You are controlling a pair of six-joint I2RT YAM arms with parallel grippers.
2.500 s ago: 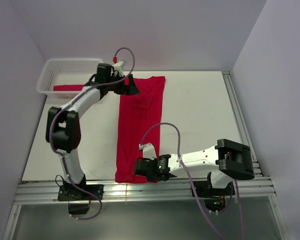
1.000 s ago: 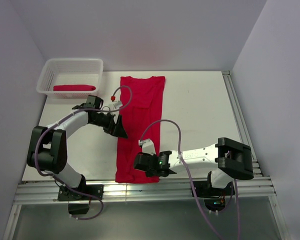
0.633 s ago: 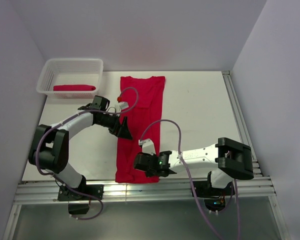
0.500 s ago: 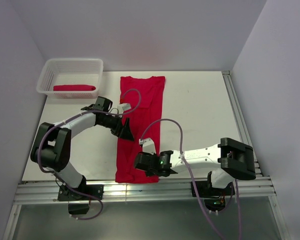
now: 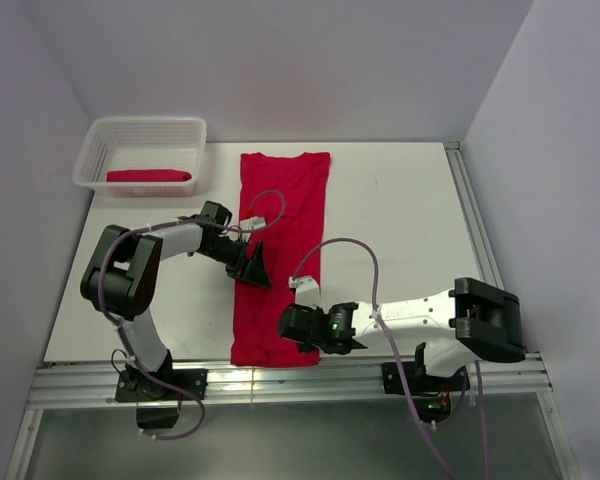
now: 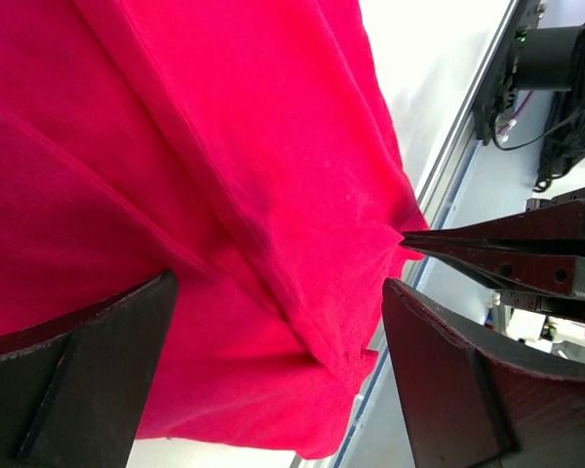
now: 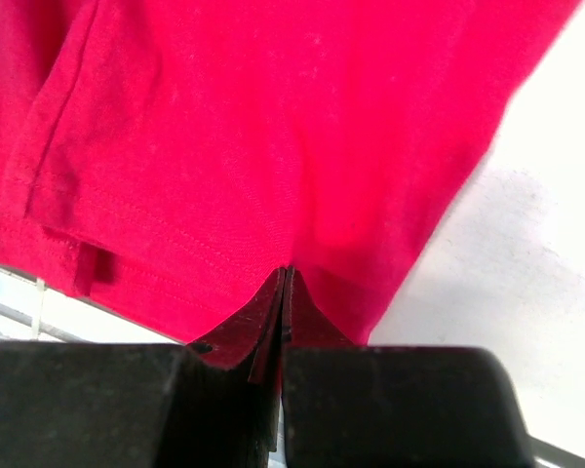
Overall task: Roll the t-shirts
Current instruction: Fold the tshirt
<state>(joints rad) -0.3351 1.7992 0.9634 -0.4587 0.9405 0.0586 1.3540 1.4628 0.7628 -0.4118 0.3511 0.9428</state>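
Observation:
One crimson t-shirt (image 5: pixel 283 230) lies folded into a long strip down the middle of the table. A second t-shirt (image 5: pixel 150 177) sits rolled inside the white basket (image 5: pixel 92 150). My left gripper (image 5: pixel 258 272) hovers open over the strip's left edge, and the cloth (image 6: pixel 175 195) fills the space between its fingers (image 6: pixel 468 390). My right gripper (image 5: pixel 292 335) is shut on the t-shirt near its near right corner. In the right wrist view the jaws (image 7: pixel 285 278) pinch a tuck of cloth (image 7: pixel 273 127) just above the hem. The left wrist view shows the right gripper's fingertips (image 6: pixel 487 252) pulling that edge into a point.
The basket stands at the table's far left corner. Aluminium rails (image 5: pixel 280 385) run along the near edge and the right side. Purple-grey walls close in on three sides. Cable loops (image 5: pixel 345 255) arch above both arms.
The left arm has come from over the cloth's far part down along the strip's left edge toward the near end, still open. The right gripper has closed on the cloth near the hem.

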